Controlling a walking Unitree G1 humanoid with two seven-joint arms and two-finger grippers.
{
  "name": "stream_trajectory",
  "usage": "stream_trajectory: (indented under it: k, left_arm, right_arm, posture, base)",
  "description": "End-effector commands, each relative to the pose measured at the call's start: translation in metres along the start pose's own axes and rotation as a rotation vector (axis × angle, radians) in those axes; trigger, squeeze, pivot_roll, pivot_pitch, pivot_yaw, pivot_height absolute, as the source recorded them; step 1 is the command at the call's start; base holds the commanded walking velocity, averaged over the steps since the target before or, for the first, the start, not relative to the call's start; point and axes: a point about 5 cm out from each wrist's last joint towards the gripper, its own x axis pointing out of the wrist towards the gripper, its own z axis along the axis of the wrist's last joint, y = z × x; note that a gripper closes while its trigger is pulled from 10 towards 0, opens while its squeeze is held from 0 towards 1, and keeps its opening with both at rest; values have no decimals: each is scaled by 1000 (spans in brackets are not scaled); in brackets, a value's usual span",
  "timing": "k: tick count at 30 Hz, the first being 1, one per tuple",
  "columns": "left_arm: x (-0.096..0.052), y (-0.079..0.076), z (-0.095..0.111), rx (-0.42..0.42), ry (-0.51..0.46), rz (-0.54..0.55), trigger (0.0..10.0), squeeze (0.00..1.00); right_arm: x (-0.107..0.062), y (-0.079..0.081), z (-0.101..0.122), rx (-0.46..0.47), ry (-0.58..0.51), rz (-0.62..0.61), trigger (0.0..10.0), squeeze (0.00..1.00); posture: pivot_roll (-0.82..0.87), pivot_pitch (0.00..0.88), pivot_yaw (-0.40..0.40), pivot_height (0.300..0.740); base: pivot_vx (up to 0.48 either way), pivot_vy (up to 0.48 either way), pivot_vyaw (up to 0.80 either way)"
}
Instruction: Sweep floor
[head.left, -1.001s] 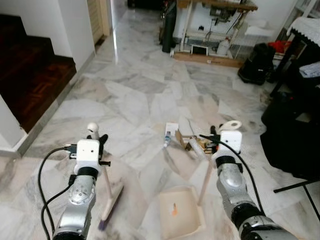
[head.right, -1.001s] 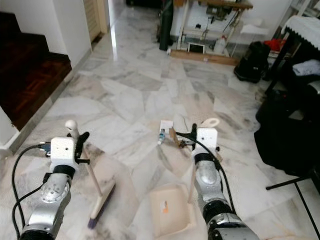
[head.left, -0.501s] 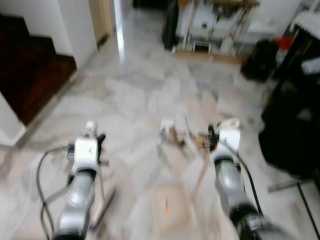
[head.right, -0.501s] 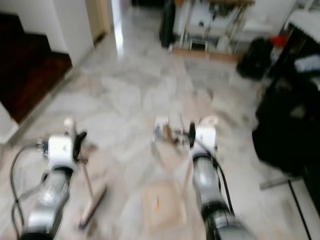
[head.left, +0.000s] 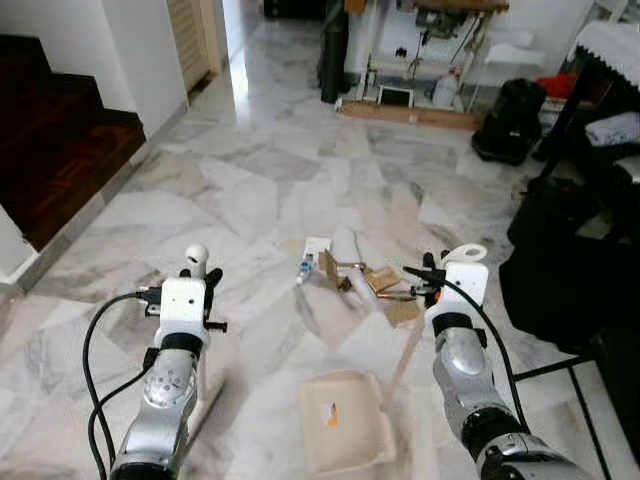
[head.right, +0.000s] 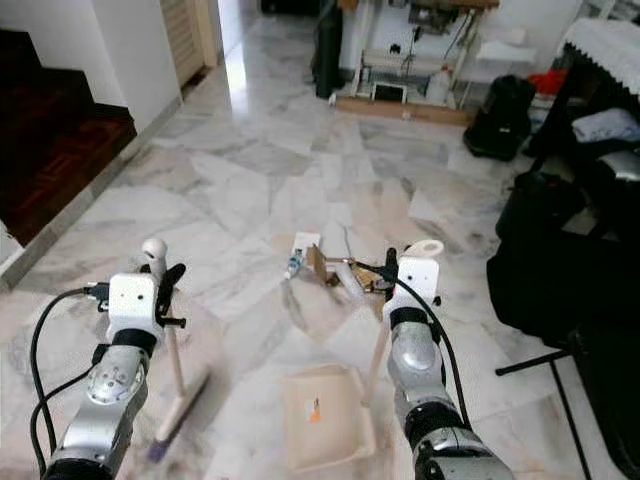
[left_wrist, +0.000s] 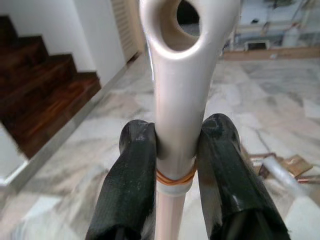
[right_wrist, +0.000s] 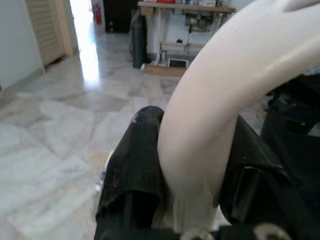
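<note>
left eye view: litter pile beyond dustpan, broom leftward

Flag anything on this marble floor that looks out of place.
A scatter of litter lies mid-floor ahead of the cream plastic dustpan: brown cardboard scraps, a white card and a clear tube. A small orange label is stuck to the pan.

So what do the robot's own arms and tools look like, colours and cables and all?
Both arms are silver, jointed metal segments, each ending in a white boxy wrist block. The left tool and right tool each have two long black fingers. A black cable loops beside the left arm; another runs along the right arm.
</note>
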Motion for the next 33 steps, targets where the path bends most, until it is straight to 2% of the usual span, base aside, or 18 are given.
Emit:
stream_trajectory:
  k: [1,13,24,33]
  left_arm:
    - [4,-3,10,1,-50,-8,10000,0]
    - [3,-6,9,-15,-44,-39,10000,0]
    - [14,-12,12,-21,-45,-121,10000,0]
    - [23,-15,15,-39,-48,-137,10000,0]
  right_arm:
    - [6,-2,11,4,-47,-8,10000,0]
    - [4,-4,10,4,-52,-18,10000,0]
    - [5,-18,14,10,-78,-99,10000,0]
    - [7,-22,17,25,-90,-127,10000,0]
  posture:
    - [32,48,-85,740]
    - [32,27,-73,740]
    - [3,0,4,740]
    - [-8,0,6,740]
  base:
    - [0,-251,0]
    - [0,-189,0]
    - [0,0,0]
    - [0,0,0]
